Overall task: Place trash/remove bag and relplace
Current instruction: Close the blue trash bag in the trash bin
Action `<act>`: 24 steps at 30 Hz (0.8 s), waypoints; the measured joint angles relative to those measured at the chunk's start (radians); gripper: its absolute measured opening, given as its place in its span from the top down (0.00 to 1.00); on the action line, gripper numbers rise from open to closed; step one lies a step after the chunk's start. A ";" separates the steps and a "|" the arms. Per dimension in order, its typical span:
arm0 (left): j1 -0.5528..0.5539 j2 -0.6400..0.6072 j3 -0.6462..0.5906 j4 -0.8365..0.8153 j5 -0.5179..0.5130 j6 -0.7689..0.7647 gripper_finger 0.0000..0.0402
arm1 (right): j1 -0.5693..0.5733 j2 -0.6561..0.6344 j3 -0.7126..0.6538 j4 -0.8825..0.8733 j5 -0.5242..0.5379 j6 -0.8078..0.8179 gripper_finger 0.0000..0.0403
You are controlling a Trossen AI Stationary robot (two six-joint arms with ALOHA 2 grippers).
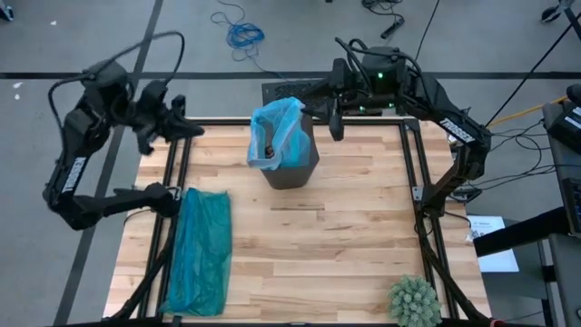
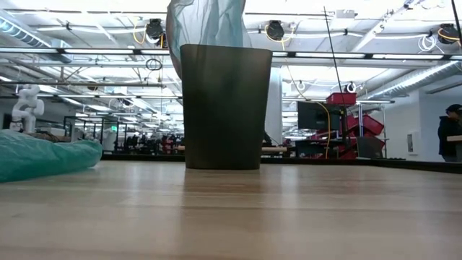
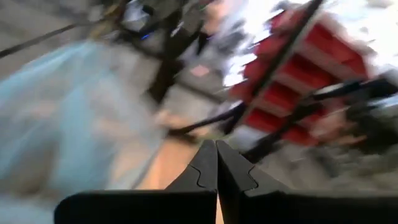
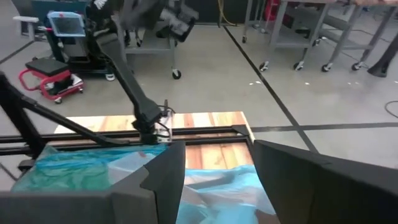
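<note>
In the high view's upper left, the left gripper hangs over the table's far-left corner, fingers pressed together and empty. Lower left lies a teal-green plastic bag. At upper centre, the pale blue bag lines the dark bin, brown trash inside. Just right, the right gripper hovers with fingers apart, holding nothing. A spiky green ball sits lower right.

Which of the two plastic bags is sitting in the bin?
The pale sky-blue bag lines the dark bin, its top bunched above the rim. The darker teal-green bag lies flat on the table's left side.
</note>
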 joint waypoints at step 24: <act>-0.452 0.290 0.000 -0.153 -0.477 0.374 0.73 | -0.065 0.000 0.000 -0.063 -0.004 -0.068 0.55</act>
